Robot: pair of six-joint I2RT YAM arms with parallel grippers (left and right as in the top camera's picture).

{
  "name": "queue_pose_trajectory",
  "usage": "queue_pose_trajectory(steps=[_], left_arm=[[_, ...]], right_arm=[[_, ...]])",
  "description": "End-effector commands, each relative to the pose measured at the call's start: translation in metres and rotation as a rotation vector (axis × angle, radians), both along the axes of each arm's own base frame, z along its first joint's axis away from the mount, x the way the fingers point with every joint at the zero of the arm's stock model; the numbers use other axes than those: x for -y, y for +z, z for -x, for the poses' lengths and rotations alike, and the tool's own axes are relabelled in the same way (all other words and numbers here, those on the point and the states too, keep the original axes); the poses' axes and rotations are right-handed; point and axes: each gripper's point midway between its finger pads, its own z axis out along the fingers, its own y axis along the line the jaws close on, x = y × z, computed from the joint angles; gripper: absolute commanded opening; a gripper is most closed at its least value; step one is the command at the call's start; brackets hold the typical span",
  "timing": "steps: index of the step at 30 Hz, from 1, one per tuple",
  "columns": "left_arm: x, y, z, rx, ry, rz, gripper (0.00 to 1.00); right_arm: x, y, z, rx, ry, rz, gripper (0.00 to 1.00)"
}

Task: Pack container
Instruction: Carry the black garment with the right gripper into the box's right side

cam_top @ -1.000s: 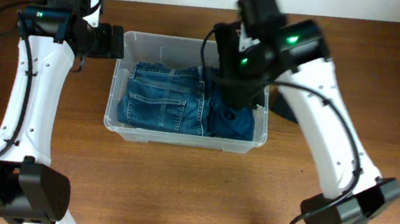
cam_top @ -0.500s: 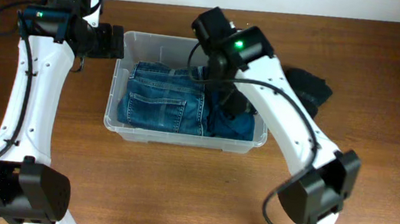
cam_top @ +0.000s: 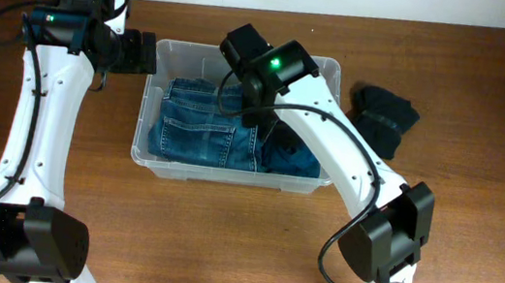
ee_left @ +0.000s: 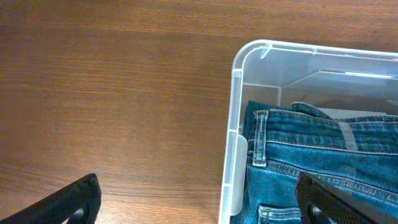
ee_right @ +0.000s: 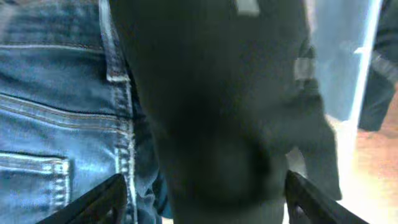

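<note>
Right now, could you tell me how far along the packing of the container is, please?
Done: folded jeans already lie in the container. In hand: a dark garment sits between the right jaws above the jeans; whether it is gripped is unclear. The left jaws are open near the container's corner. Left: a black garment lies on the table outside it.

You've got one container [cam_top: 228, 176], one pair of jeans [cam_top: 200, 130], one dark blue garment [cam_top: 304, 160], two black garments [cam_top: 385, 115], one table [cam_top: 171, 238], and two arms: left arm [cam_top: 35, 123], right arm [cam_top: 338, 158]
</note>
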Motion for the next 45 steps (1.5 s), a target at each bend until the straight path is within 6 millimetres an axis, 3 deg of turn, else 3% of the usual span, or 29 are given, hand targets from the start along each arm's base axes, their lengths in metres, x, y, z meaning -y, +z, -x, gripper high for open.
queue_pose_trajectory(steps=[1, 3, 7, 8, 9, 13, 20, 23, 27, 30, 34, 38, 41, 45], left_arm=[[-0.003, -0.003, -0.001, -0.009, -0.007, -0.018, 0.99], [-0.003, -0.004, 0.000, -0.010, -0.007, -0.018, 0.99], [-0.003, -0.003, -0.001, -0.009, -0.007, -0.018, 0.99], [-0.003, -0.003, -0.001, -0.009, -0.007, -0.018, 0.99], [-0.003, -0.003, -0.001, -0.009, -0.007, -0.018, 0.99], [-0.003, -0.003, -0.001, -0.009, -0.007, -0.018, 0.99], [-0.003, -0.004, 0.000, -0.010, -0.007, -0.018, 0.99], [-0.003, -0.003, -0.001, -0.009, -0.007, -0.018, 1.00], [-0.003, -0.003, -0.001, -0.009, -0.007, -0.018, 0.99], [-0.003, -0.003, -0.001, -0.009, -0.006, -0.019, 0.99], [-0.003, -0.003, -0.001, -0.009, -0.006, -0.019, 1.00], [-0.006, -0.003, -0.001, -0.006, 0.000, -0.019, 0.99], [-0.011, -0.003, -0.001, -0.006, 0.009, -0.020, 0.99], [-0.018, -0.003, -0.001, -0.007, 0.024, -0.020, 0.99]], right_arm=[[-0.002, 0.046, -0.010, 0.102, 0.033, -0.056, 0.73], [0.000, 0.053, -0.015, 0.124, 0.030, -0.071, 0.67], [0.010, 0.039, -0.020, 0.085, 0.010, -0.061, 0.18], [0.012, 0.032, -0.020, 0.065, 0.005, -0.059, 0.08], [0.012, 0.025, -0.019, 0.046, 0.004, -0.052, 0.04], [0.016, -0.013, -0.012, -0.036, 0.000, -0.021, 0.04], [0.025, -0.100, 0.002, -0.131, -0.010, 0.004, 0.04], [0.036, -0.109, 0.004, -0.151, -0.029, 0.012, 0.04], [0.045, -0.088, -0.007, -0.123, -0.042, -0.011, 0.04], [0.049, -0.041, -0.021, -0.055, -0.027, -0.056, 0.12], [0.052, 0.034, -0.035, 0.060, 0.027, -0.120, 0.65], [0.074, 0.091, -0.042, 0.155, 0.026, -0.140, 0.84], [0.104, 0.097, -0.050, 0.165, -0.033, -0.133, 0.85], [0.157, 0.075, -0.053, 0.089, -0.155, -0.130, 0.86]])
